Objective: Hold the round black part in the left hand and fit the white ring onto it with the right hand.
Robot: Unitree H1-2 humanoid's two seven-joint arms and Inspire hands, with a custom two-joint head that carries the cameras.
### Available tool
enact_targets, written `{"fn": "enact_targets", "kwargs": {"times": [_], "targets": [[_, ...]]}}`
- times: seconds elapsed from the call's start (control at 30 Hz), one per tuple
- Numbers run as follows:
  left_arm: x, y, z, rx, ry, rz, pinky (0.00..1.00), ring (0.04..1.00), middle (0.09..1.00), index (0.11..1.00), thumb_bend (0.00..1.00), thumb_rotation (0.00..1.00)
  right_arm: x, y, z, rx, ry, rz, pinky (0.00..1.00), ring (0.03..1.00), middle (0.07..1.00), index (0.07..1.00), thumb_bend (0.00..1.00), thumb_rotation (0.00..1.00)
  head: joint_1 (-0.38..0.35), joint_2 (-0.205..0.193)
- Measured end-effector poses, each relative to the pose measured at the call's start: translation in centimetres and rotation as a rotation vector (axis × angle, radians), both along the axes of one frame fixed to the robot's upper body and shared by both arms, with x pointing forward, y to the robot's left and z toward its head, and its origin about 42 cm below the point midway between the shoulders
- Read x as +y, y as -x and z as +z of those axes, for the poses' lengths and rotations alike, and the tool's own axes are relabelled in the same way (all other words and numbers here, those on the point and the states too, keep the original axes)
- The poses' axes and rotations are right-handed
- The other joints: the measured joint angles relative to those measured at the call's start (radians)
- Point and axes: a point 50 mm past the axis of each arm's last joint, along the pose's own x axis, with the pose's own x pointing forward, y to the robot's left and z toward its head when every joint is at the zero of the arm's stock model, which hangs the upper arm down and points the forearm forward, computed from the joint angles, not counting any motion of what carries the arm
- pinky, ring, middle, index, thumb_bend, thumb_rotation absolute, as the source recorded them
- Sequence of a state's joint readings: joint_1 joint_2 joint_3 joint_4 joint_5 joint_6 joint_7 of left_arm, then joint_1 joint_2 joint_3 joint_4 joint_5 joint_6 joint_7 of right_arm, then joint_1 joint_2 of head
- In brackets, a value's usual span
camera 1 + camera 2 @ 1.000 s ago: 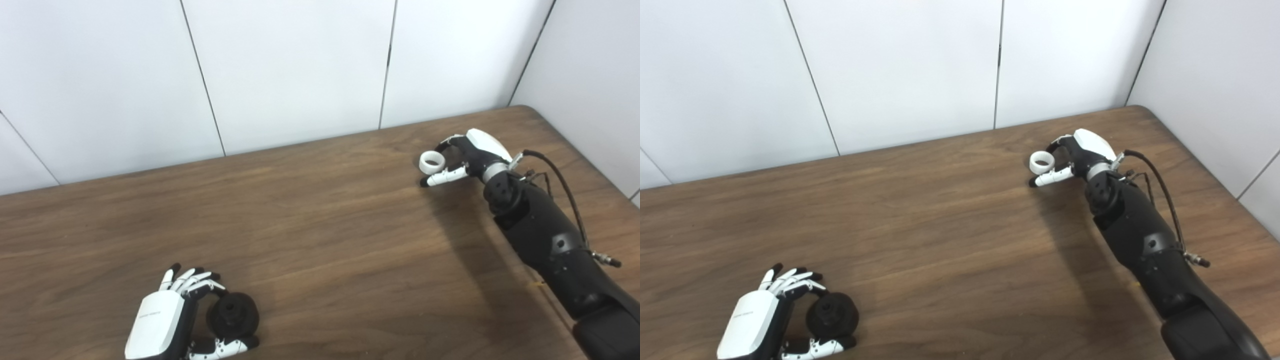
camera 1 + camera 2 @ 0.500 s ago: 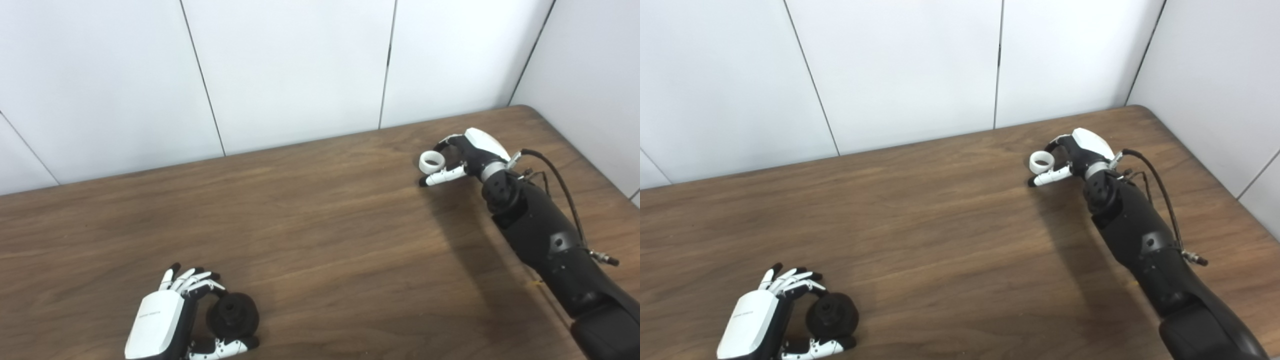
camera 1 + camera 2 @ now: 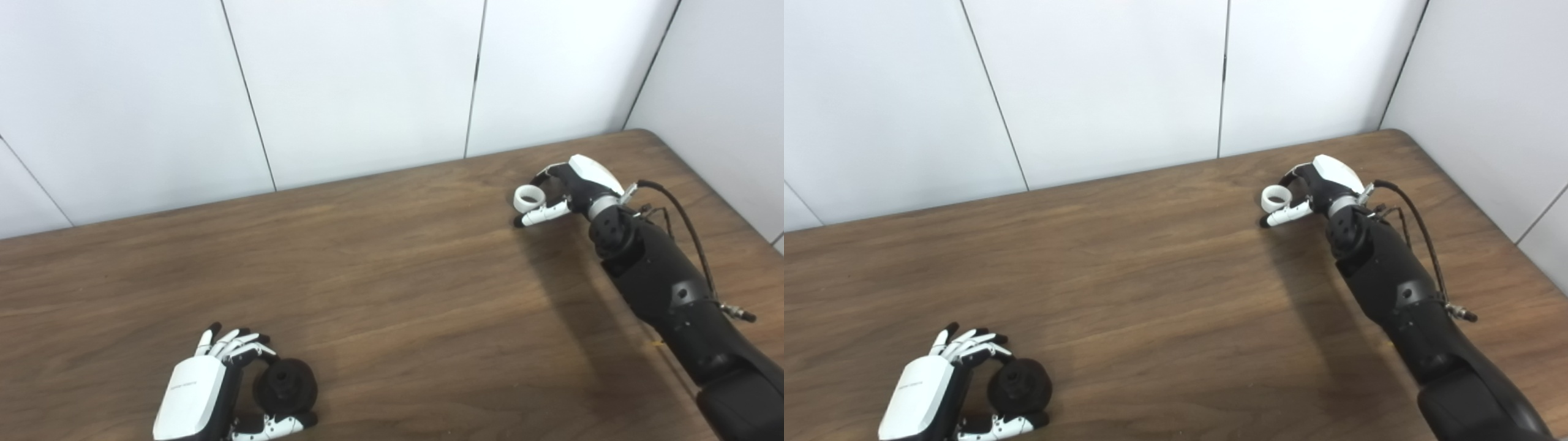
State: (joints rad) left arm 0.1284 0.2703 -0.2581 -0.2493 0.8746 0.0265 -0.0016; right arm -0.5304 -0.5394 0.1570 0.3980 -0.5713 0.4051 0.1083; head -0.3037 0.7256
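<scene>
Down at the near left of the brown wooden desk (image 3: 392, 294), the left hand (image 3: 202, 392) cups the round black plastic part (image 3: 286, 384), fingers curled over its far side and thumb under its near edge. The part sits just right of the palm, its central hole facing up toward the cameras. Whether it rests on the desk or is lifted off it, I cannot tell. Far across at the right rear, the right hand (image 3: 569, 190) has the small white ring (image 3: 529, 196) between open fingers and thumb. The ring sticks out left of the hand, its opening tilted upward. The 2 parts sit well apart.
</scene>
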Motion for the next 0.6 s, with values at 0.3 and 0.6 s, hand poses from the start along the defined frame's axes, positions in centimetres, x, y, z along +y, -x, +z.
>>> {"fn": "enact_targets", "kwargs": {"times": [0.3,0.6], "targets": [[-0.09,0.0,-0.01,0.001,0.002,-0.001,1.0,0.872,0.776,0.484,0.52,0.05,-0.17,-0.23,0.31,-0.045,-0.016,0.005,1.0,0.981,0.878,0.487,0.52,0.14,0.002,0.0],[-0.15,-0.02,0.02,0.0,0.005,0.002,1.0,0.869,0.774,0.484,0.52,0.05,-0.2,-0.17,0.18,-0.066,-0.009,0.017,1.0,0.982,0.873,0.487,0.52,0.14,0.003,0.005]]}}
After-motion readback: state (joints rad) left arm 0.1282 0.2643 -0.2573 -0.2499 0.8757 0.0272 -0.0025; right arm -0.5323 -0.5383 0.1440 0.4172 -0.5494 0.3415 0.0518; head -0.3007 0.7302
